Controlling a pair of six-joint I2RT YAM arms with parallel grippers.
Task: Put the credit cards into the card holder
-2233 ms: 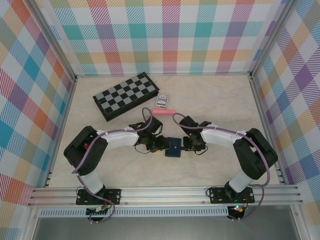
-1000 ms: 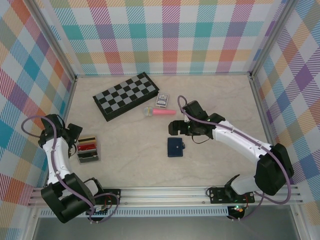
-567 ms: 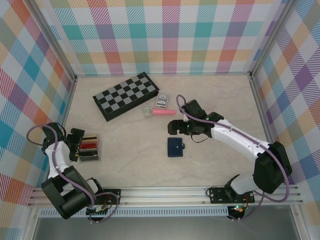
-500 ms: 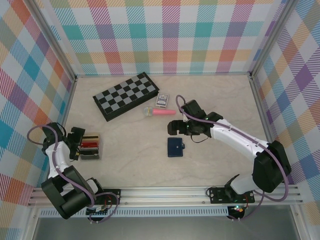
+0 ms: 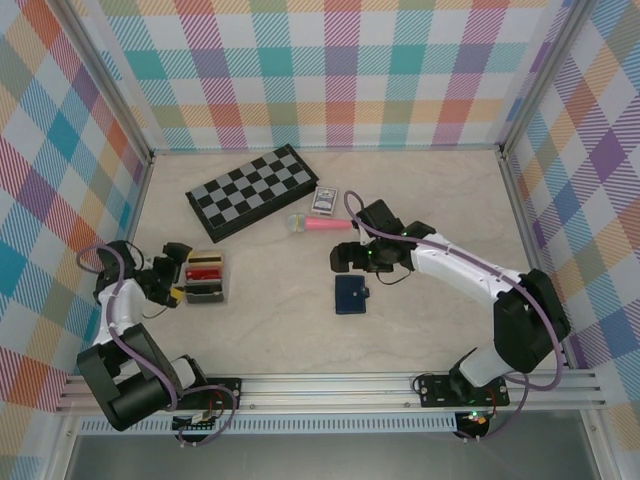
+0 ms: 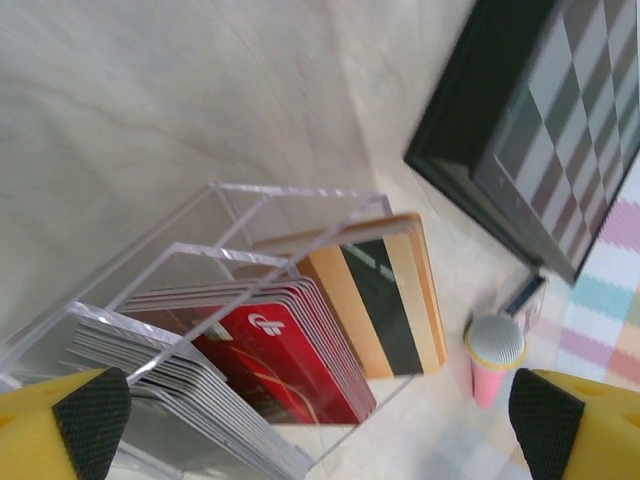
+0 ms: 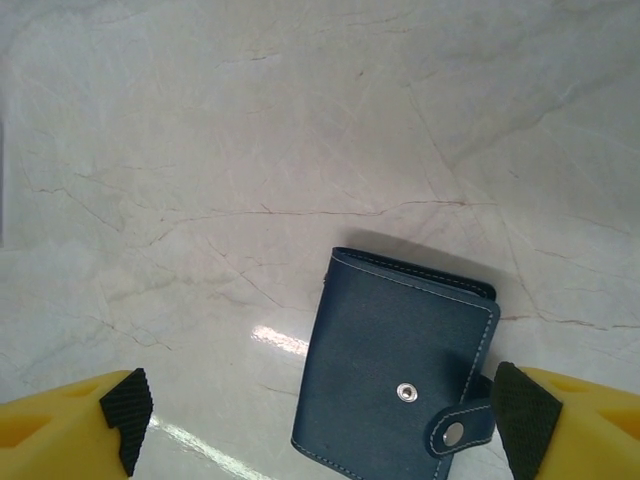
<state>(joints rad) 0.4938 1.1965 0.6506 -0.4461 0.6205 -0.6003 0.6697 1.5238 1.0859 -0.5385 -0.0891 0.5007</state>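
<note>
The credit cards stand in a clear plastic box (image 5: 204,277): a red stack (image 6: 270,350), an orange card with a black stripe (image 6: 385,300) and grey-white ones (image 6: 190,400). My left gripper (image 5: 180,272) (image 6: 315,420) is open, its fingers on either side of the box's near end. The card holder (image 5: 350,294) (image 7: 400,375), a navy wallet, lies folded on the table with its snap tab (image 7: 460,432) undone. My right gripper (image 5: 338,260) (image 7: 325,415) hovers open just above the wallet with nothing between its fingers.
A folded chessboard (image 5: 250,192) lies at the back left. A blue-patterned pack of playing cards (image 5: 325,200) and a pink toy microphone (image 5: 318,223) (image 6: 490,360) lie behind the wallet. The checkered walls close in on both sides.
The left gripper and the clear box of cards have shifted right and a little farther back. The right gripper has edged left, nearer over the wallet. The wallet has not moved.
</note>
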